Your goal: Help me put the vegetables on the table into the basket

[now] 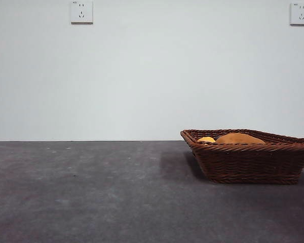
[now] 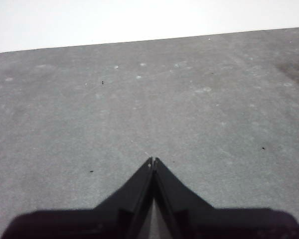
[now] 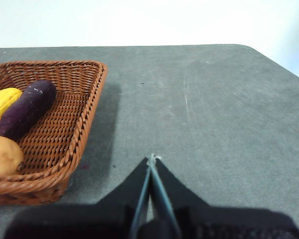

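The brown wicker basket (image 1: 248, 157) stands on the dark grey table (image 1: 91, 192) at the right; it also shows in the right wrist view (image 3: 65, 129). Inside it lie the yellow ridged oblong (image 3: 1, 104), the purple eggplant (image 3: 26, 109) and the orange-brown potato-like lump (image 3: 4, 157). In the front view only the lump (image 1: 239, 138) and the yellow tip (image 1: 206, 139) rise above the rim. My right gripper (image 3: 152, 158) is shut and empty over bare table beside the basket. My left gripper (image 2: 152, 160) is shut and empty over bare table (image 2: 139, 109).
A white wall with two sockets (image 1: 81, 11) stands behind the table. The table's far edge and rounded corner (image 3: 249, 47) show in the right wrist view. No arm shows in the front view.
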